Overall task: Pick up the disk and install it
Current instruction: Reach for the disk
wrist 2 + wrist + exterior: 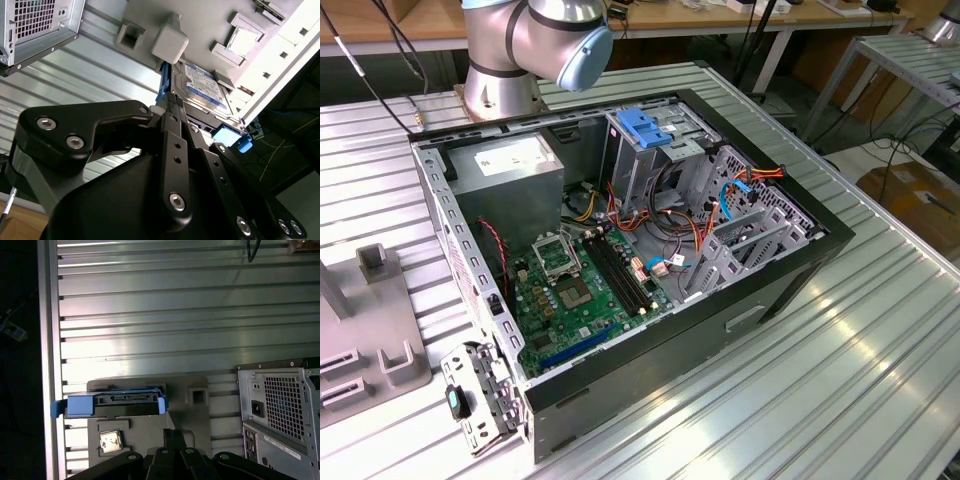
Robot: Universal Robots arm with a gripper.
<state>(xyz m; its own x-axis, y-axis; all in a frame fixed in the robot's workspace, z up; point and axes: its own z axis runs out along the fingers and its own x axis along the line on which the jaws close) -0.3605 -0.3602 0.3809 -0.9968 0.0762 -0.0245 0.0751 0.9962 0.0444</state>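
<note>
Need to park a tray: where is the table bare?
Bare: the ribbed table on the exterior view's right of the computer case. Crowded: inside the case among cables, and the exterior view's left, where a grey fixture stands.

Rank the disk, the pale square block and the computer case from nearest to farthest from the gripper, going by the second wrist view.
1. The disk, standing on edge right at the tip of the gripper.
2. The pale square block, on the grey holder just past the disk.
3. The computer case, apart from the holder across the ribbed table.
</note>
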